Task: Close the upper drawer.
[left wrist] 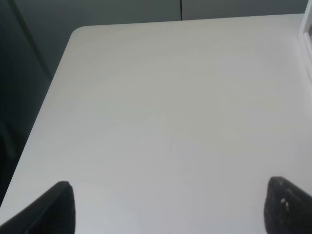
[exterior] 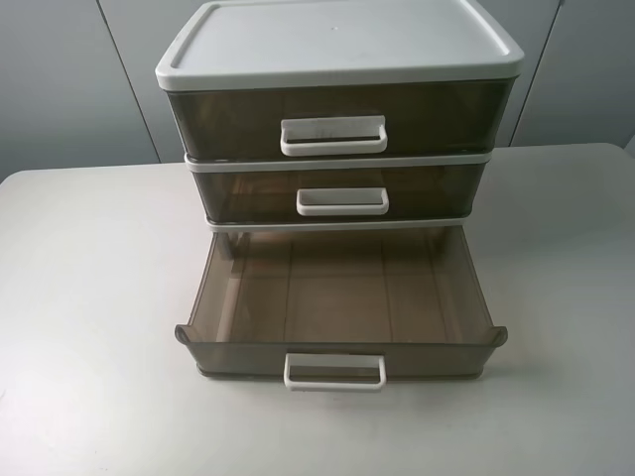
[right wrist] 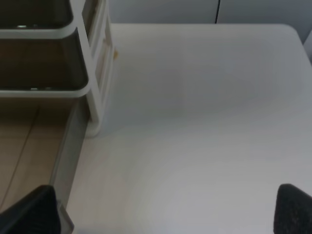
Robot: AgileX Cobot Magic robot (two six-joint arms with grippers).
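The three-tier drawer unit [exterior: 337, 45] stands at the back middle of the table. The upper drawer [exterior: 248, 193], the low middle tier with a white loop handle [exterior: 342, 201], sits flush in its frame. Its smoky front also shows in the right wrist view [right wrist: 34, 63]. The bottom drawer [exterior: 342, 297] is pulled far out toward the front and is empty. My left gripper [left wrist: 170, 214] is open over bare table left of the unit. My right gripper [right wrist: 165, 212] is open beside the bottom drawer's right wall [right wrist: 68, 146]. Neither gripper shows in the exterior high view.
The white table [exterior: 89, 297] has rounded corners, and its far left edge shows in the left wrist view [left wrist: 58, 73]. The taller top-tier drawer [exterior: 238, 119] is shut. A grey wall stands behind the table.
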